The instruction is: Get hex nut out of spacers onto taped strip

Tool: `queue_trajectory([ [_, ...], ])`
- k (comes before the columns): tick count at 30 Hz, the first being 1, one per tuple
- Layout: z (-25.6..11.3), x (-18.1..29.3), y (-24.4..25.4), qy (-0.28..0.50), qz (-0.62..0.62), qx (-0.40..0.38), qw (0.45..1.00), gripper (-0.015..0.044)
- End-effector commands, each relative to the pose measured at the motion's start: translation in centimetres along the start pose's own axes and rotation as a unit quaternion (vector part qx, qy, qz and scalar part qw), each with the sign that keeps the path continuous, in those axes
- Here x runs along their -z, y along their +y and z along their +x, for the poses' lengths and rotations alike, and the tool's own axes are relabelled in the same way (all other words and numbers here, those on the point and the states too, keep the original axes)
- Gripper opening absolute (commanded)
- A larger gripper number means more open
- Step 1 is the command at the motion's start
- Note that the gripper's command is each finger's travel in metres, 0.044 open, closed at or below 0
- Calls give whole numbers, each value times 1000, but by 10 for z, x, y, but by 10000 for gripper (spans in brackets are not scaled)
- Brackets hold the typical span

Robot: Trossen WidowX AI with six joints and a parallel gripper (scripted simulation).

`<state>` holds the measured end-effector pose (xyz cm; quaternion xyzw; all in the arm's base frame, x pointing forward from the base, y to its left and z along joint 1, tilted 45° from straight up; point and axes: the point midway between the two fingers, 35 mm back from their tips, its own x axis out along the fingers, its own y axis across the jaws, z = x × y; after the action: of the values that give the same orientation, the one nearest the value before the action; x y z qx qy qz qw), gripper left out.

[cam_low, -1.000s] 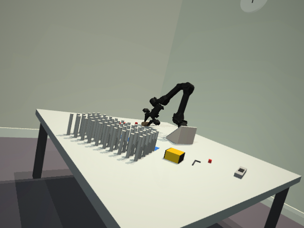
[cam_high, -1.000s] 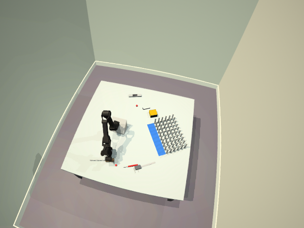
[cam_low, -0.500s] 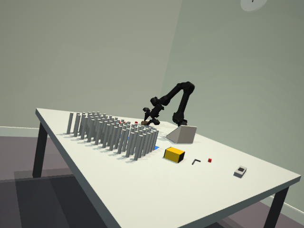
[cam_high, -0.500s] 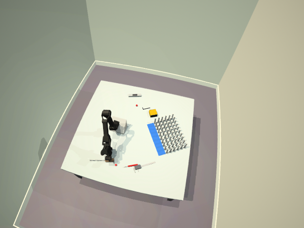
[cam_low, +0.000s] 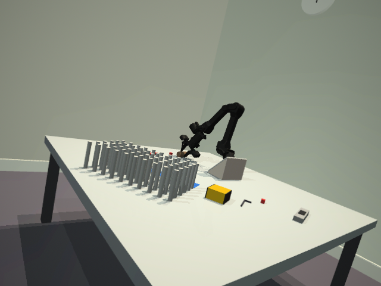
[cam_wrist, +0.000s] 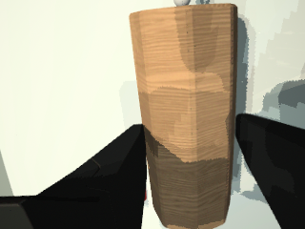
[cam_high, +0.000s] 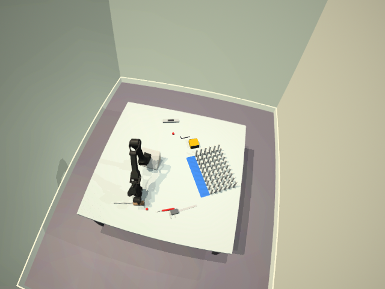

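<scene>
My gripper [cam_high: 136,201] [cam_wrist: 190,129] is shut on the wooden handle [cam_high: 141,203] [cam_low: 180,154] [cam_wrist: 188,72] of a tool. The tool's thin metal shaft [cam_high: 123,203] points left in the top view, away from the spacers. The handle is low over the table or on it; I cannot tell which. The grey metal spacers [cam_low: 87,154] stand upright in a dense field, far from my gripper. The blue taped strip [cam_high: 198,176] [cam_low: 196,185] runs along the field's side facing the arm. The hex nut cannot be made out.
A red cube [cam_high: 147,209] lies beside the handle. A red slim tool [cam_high: 168,209] and a caliper [cam_high: 174,211] lie nearby. A yellow block [cam_high: 194,142] [cam_low: 218,193] stands near the field, by a black hex key [cam_high: 185,136]. A beige wedge [cam_low: 233,168] is beside the arm's base.
</scene>
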<state>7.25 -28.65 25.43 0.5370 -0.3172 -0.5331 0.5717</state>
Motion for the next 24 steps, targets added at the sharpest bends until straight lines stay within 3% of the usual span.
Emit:
queue_trajectory([
  [1, 1, 1, -7, 0, 0, 1, 1000, 0],
  [23, 1, 1, -7, -2, 1, -30, 1000, 0],
  [24, 0, 0, -1, -3, 1, -32, 999, 26],
])
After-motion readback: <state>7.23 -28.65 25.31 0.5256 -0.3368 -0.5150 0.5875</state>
